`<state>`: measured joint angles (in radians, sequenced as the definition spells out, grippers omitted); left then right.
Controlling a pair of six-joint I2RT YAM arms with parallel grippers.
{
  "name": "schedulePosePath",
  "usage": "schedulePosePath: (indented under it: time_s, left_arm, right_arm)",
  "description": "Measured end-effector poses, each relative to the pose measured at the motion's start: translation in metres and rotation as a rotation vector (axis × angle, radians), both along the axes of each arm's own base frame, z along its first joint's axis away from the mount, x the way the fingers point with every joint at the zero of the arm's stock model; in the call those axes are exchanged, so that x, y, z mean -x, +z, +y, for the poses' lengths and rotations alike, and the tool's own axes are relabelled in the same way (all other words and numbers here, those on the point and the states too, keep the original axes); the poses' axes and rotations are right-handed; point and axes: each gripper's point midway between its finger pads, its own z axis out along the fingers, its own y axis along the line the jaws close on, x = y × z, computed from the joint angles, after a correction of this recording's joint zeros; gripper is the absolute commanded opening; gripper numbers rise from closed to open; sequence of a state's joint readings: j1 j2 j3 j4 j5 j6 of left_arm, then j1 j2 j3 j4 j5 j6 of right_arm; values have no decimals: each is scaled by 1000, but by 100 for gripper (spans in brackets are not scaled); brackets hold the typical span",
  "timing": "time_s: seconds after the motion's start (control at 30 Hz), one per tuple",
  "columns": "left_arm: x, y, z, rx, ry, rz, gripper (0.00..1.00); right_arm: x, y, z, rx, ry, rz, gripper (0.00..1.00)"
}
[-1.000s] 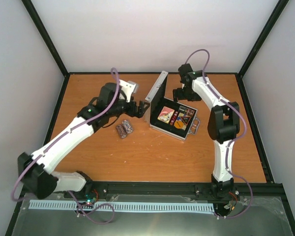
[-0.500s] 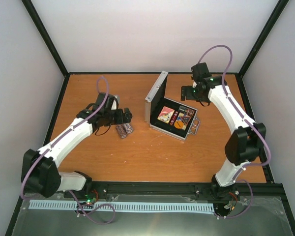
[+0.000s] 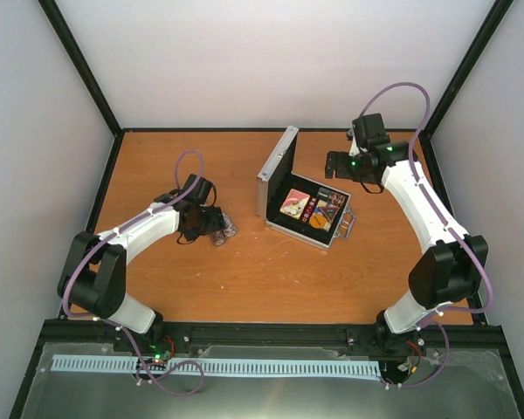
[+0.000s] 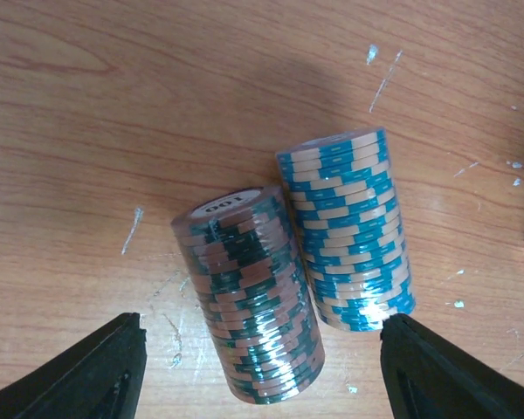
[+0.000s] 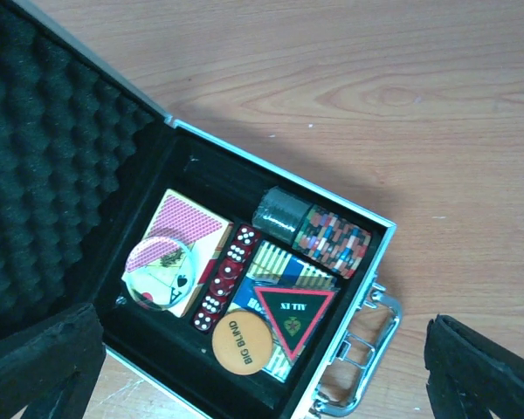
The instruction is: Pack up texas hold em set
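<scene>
Case (image 3: 297,234) of silver metal lies open on the table (image 3: 244,288). Its lid (image 3: 278,168) stands upright on the left, lined in bumpy black foam (image 5: 52,131), and a chrome handle (image 5: 367,349) sticks off the rim opposite. Inside we see a red-backed deck (image 5: 192,227) under a clear round disc (image 5: 160,272) and a column of small red dice (image 5: 223,281). A blue-yellow deck (image 5: 275,260) is mostly covered by a dark red-edged triangle (image 5: 293,312) and a flat orange disc (image 5: 243,342) marked BIG BLIND. Along the far wall lie a dark stack (image 5: 284,214) and a multicoloured stack (image 5: 336,240); between the dark stack and the hinge, bare black lining shows.

Left of the case, apart from it, two loose stacks lie on their sides on scratched wood-grain laminate. One is a glossy brown-green stack (image 4: 249,301) with 100 on its end, the other a blue-tan stack (image 4: 354,231); they are side by side, touching or nearly so. The left gripper (image 3: 211,223) hangs over them and hides part of them from above. Its black fingers (image 4: 79,375) are spread wide, one outside each stack, gripping nothing and partly cut off by the frame. We cannot name a tan scrap at the wrist view's right edge.

The right gripper (image 3: 334,164) hovers above the case's far side, spread wide and empty, with open table to the case's right and near sides.
</scene>
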<state>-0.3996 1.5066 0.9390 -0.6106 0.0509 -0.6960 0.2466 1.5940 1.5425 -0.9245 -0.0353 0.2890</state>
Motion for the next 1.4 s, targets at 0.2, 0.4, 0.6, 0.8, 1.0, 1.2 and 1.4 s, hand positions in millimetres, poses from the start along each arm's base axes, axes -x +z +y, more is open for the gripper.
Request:
schedulePosePath:
  time_s: [0.2, 0.4, 0.6, 0.8, 1.0, 1.2, 1.4]
  left_arm:
    - [0, 0, 0, 19, 50, 10, 68]
    - [2, -13, 2, -1, 60, 49, 62]
    - [2, -29, 4, -38, 57, 90, 60]
    - [-2, -40, 7, -78, 47, 109, 53]
    - [0, -39, 16, -120, 55, 96, 42]
    - [2, -38, 20, -140, 47, 92, 26]
    - [3, -11, 30, -168, 61, 24, 21]
  right_arm:
    - [3, -5, 11, -53, 37, 16, 99]
    - [12, -25, 17, -81, 61, 70, 99]
    - [16, -33, 20, -93, 75, 89, 99]
    - [18, -37, 20, -89, 86, 96, 99]
    - [25, -47, 20, -91, 95, 127, 99]
    - [32, -48, 22, -103, 105, 136, 100]
    - [33, -47, 24, -104, 134, 134, 100]
